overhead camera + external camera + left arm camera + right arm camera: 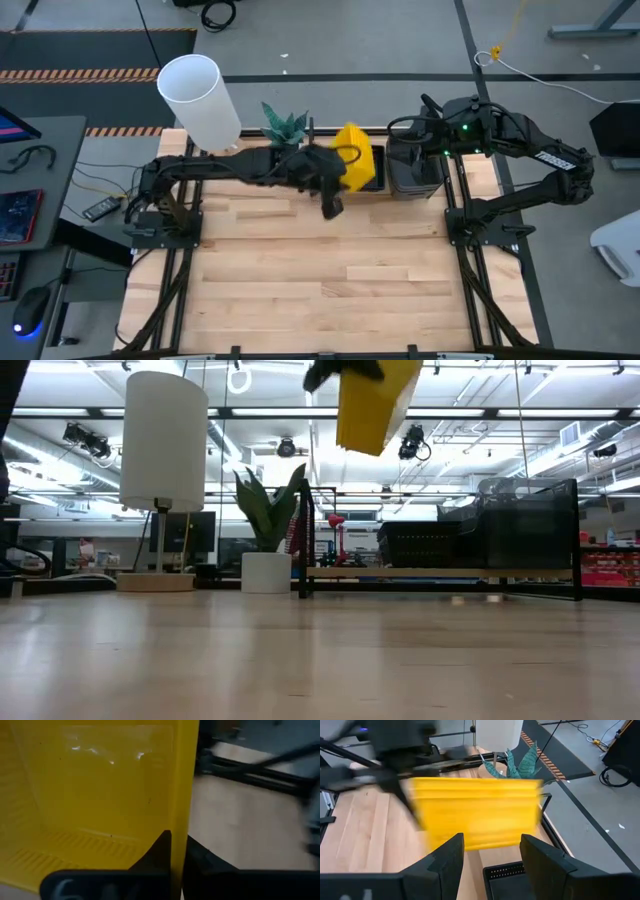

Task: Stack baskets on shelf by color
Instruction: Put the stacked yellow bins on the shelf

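Note:
A yellow basket (355, 160) hangs tilted in the air in front of the shelf (440, 572), high in the low view (375, 400). My left gripper (332, 178) is shut on it. My right gripper (492, 857) is open and holds nothing. It hovers over the shelf's right part (410, 135), pointing toward the yellow basket (477, 812). A black mesh basket (505, 870) lies just below it on the shelf board. Dark grey baskets (525, 520) and black mesh ones (420, 545) sit on the shelf. My left gripper pinches one side wall (182, 815) of the yellow basket. One finger (159, 851) is inside the basket and the other (205, 862) is outside. The basket is lifted clear of the table and hangs tilted below the gripper (340, 370).
A white cylindrical lamp (198, 98) and a potted plant (285, 125) stand at the table's far edge, left of the shelf. The light wooden table top (320, 270) stretches toward the near edge. Black frame bars (470, 260) run along both sides.

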{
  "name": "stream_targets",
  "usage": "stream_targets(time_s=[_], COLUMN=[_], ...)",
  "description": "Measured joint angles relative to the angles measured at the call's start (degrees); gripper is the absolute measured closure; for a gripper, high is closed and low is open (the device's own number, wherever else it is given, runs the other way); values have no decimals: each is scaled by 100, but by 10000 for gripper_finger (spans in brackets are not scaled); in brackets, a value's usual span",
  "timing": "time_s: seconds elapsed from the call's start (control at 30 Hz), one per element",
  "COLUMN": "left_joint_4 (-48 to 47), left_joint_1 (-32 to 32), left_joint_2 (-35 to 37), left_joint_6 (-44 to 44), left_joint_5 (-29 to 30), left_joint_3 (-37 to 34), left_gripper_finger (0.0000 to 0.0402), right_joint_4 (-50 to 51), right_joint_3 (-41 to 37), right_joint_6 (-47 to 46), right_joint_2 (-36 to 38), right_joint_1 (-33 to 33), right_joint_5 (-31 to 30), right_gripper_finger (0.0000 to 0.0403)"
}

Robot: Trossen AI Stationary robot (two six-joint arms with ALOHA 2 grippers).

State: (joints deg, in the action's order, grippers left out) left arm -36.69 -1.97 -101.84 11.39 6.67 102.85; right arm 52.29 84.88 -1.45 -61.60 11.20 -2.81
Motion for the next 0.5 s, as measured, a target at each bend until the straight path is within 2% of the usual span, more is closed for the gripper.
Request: stream_targets(time_s=[0.23, 0.5], left_joint_4=[4, -365], left_joint_1=[-668, -838], left_joint_2=[-364, -822], left_joint_6=[-97, -187], left_joint_5=[130, -393], left_joint_3=[0, -6], left_gripper_finger=[385, 385], right_joint_4=[-35, 10], right_joint_3=[0, 0], right_joint_6=[0, 7], right_joint_2=[0, 57], right_joint_1=[0, 0], right_joint_5=[-62, -344], right_gripper_finger=[204, 204])
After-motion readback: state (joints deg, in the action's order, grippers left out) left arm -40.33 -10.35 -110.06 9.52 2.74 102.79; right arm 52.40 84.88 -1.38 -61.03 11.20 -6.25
